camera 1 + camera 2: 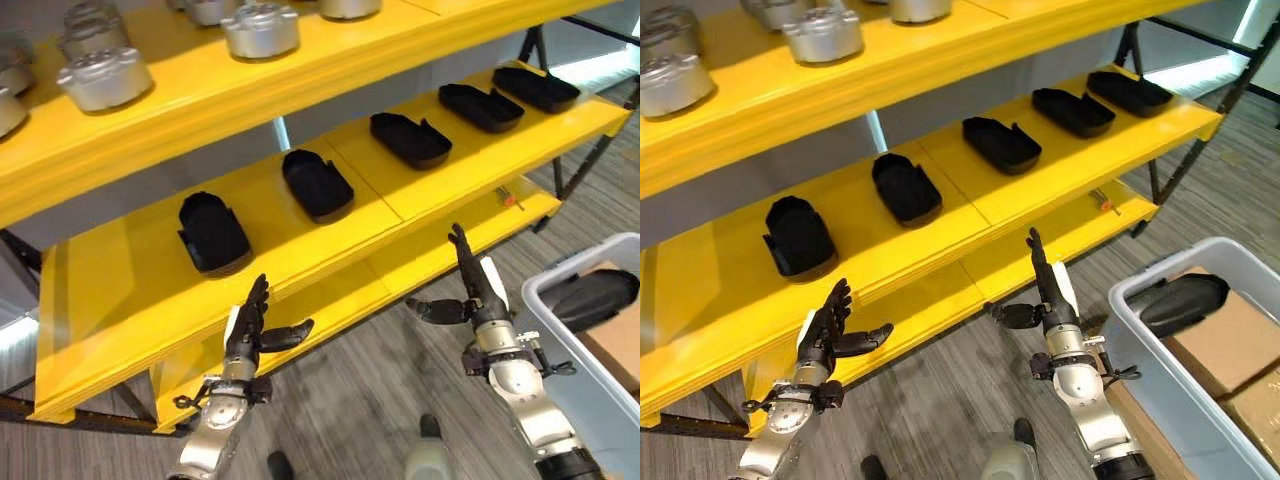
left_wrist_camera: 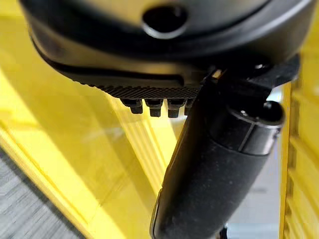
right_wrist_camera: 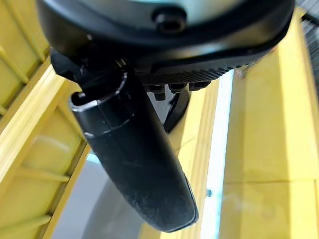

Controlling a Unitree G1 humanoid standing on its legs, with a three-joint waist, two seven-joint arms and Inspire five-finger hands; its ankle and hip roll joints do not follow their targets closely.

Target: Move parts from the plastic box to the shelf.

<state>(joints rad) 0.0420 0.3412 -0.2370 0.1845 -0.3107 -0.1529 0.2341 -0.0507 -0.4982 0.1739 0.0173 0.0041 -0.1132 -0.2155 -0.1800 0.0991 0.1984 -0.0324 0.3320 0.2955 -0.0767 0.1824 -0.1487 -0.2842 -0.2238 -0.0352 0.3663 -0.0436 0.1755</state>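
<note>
Five black parts in a row on the middle board of the yellow shelf [image 1: 120, 300]: first part [image 1: 212, 233] at the left, second part [image 1: 317, 184] beside it, third part [image 1: 410, 139] further right, then fourth part [image 1: 480, 106] and fifth part [image 1: 535, 88] near the right end, each one apart from its neighbours. One more black part [image 1: 1183, 303] lying in the grey plastic box [image 1: 1160, 380] at the lower right, on top of a brown carton [image 1: 1225, 345] inside the box. Left hand [image 1: 248, 335] raised in front of the lower board, below the first part, fingers straight and pointing up, thumb out to the side, holding nothing. Right hand [image 1: 478, 290] raised between the shelf and the box, fingers straight up as well, thumb stretched toward the left, also empty and touching nothing. Same in the wrist views: thumb of the left hand [image 2: 209, 169] and thumb of the right hand [image 3: 134, 164] standing free before the yellow boards, short fingertips [image 2: 152, 107] in a row behind, nothing between. On the top board, round silver metal parts [image 1: 258, 30] standing in a group, well above the black ones. Small orange-tipped object [image 1: 507, 197] lying on the lower board near its right end; not possible to tell what it is. Grey wooden floor [image 1: 360, 410] under the shelf and the box.
</note>
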